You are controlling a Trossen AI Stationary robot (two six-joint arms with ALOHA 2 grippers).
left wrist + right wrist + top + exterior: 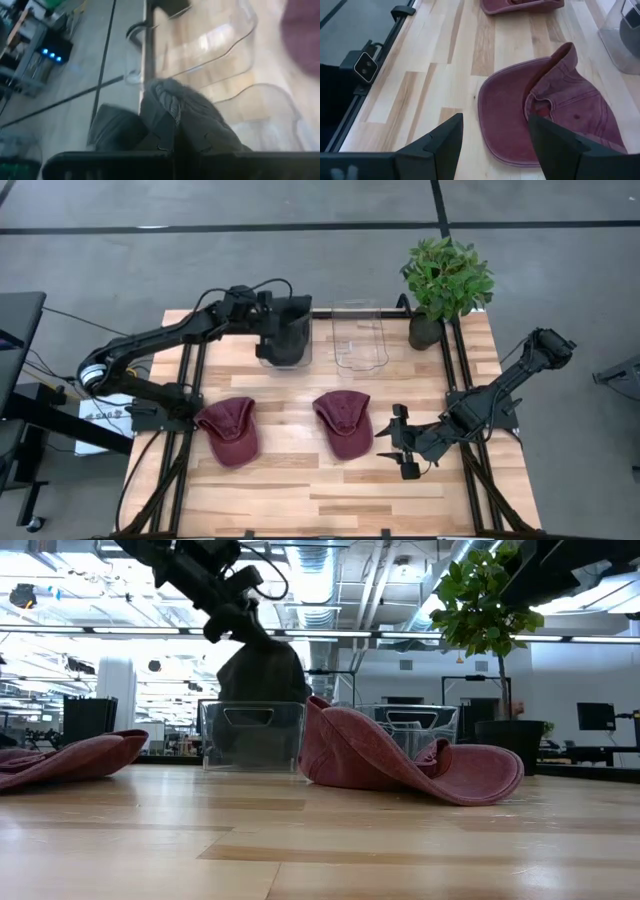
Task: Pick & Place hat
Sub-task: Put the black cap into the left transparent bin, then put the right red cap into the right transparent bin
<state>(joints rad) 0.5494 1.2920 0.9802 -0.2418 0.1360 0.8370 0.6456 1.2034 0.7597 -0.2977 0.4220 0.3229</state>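
Observation:
My left gripper [268, 310] is above the left clear bin [285, 358] at the table's far side and is shut on a dark grey hat [289, 330]. In the low view the hat [262, 670] hangs below the gripper [230, 612] into the bin [252, 735]. Two maroon caps lie on the table, one near the left edge [228, 430] and one in the middle [343, 423]. My right gripper [400, 443] is open, raised and just right of the middle cap [550, 107], with its fingers [445, 140] pointing at it and touching nothing. My left gripper holds the dark grey hat by its upper part [245, 638], coming from above and slanting from the table's left. The hat hangs below the fingers with its lower part inside the clear bin. In the left wrist view the hat [185, 120] itself hides the place of contact.
A second clear bin [360, 335] stands right of the first. A potted plant [445, 280] is at the far right corner. Black rails run along both table sides [190, 380]. Bare wood lies between the caps and along the near edge [320, 500].

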